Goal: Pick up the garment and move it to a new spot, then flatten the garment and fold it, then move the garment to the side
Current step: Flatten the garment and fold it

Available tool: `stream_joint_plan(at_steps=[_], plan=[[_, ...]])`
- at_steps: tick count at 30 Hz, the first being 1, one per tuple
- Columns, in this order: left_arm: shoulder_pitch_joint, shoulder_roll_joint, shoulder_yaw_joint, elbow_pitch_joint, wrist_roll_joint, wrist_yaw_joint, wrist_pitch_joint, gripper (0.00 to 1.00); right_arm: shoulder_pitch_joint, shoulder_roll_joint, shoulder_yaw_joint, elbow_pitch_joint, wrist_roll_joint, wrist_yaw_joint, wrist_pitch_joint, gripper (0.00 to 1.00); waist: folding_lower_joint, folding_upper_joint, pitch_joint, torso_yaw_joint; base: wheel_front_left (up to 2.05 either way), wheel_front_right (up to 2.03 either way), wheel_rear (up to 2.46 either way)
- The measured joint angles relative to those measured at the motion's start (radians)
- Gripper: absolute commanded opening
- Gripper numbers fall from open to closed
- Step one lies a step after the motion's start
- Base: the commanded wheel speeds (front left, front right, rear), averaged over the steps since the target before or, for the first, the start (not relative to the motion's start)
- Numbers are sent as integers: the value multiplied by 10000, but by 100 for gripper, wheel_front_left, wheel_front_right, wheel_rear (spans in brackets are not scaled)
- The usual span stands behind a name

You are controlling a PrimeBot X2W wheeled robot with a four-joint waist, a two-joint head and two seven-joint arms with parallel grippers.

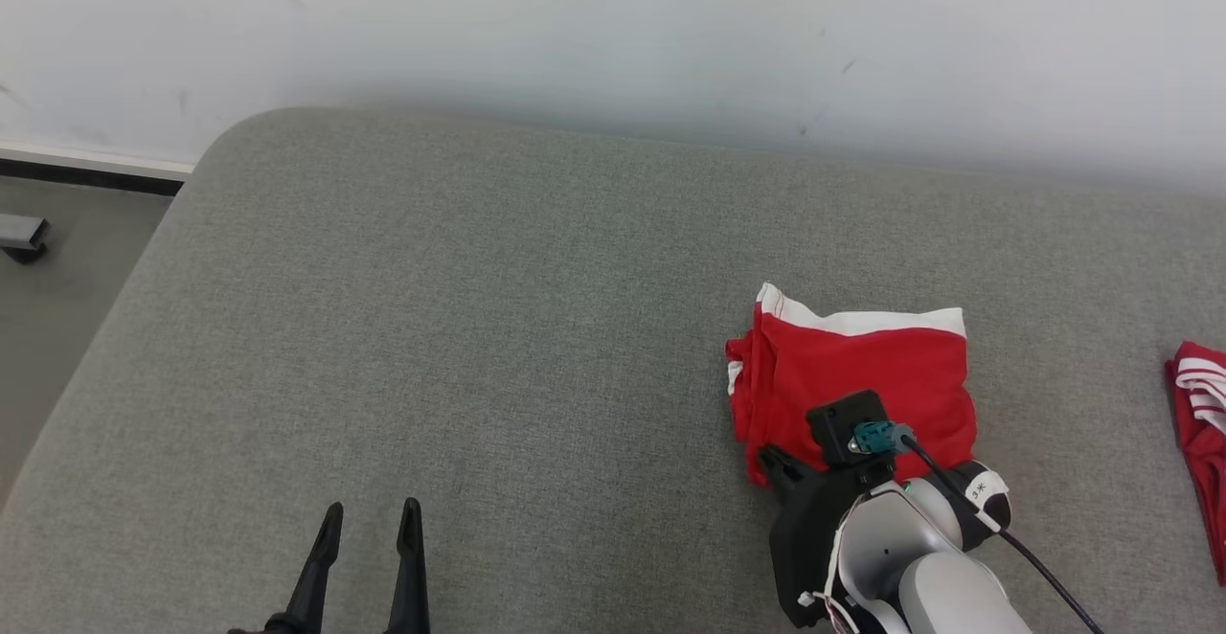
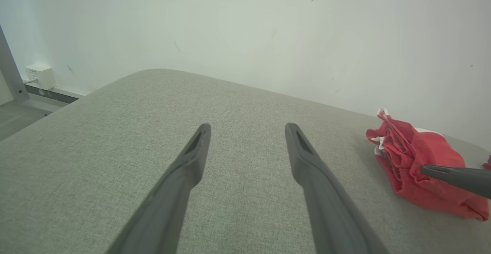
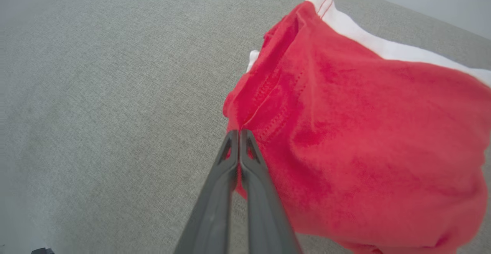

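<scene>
Red folded cloth garment (image 1: 862, 375) with white trim lies bunched on the grey woven padded surface (image 1: 479, 328), directly ahead of the right gripper (image 1: 771, 462) and spreading to its right side.

Right wrist view: right gripper (image 3: 238, 132) has both fingers pressed together, tips on a stitched fold at the garment (image 3: 364, 131) near edge. Cannot tell if cloth is pinched between them.

Left wrist view: one dark finger of the right gripper (image 2: 425, 168) lies against the garment (image 2: 422, 158).

Left gripper (image 1: 372, 511) sits well apart from the garment, fingers spread wide over bare surface, nothing between them. Same spread in its own view (image 2: 247, 127).

Second red cloth piece with white stripes (image 1: 1197, 423) lies further right of the right gripper. White wall (image 1: 613, 21) stands beyond the surface.
</scene>
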Motion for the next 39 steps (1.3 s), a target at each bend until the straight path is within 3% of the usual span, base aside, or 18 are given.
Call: stream_joint_plan(at_steps=[15,16,17,28,39], plan=[[110,0,6,-15,17,-33,0,100,457,-2,637,-337,604,-2,-63,2,0,0,-227,-52,0,0,0],[117,0,6,-15,17,-33,0,100,458,-2,694,-336,656,-2,-61,59,0,0,-239,-55,0,0,0],[130,0,10,-15,17,-33,0,100,459,-2,746,-336,719,-2,-65,100,0,0,-251,-58,0,0,0],[253,0,165,-25,15,56,0,100,437,4,901,-759,1674,0,-1168,100,0,0,-493,-221,0,0,0],[446,0,548,-8,163,86,0,100,1459,2,-953,-1664,1662,0,-3032,100,0,0,-948,-628,0,0,0]])
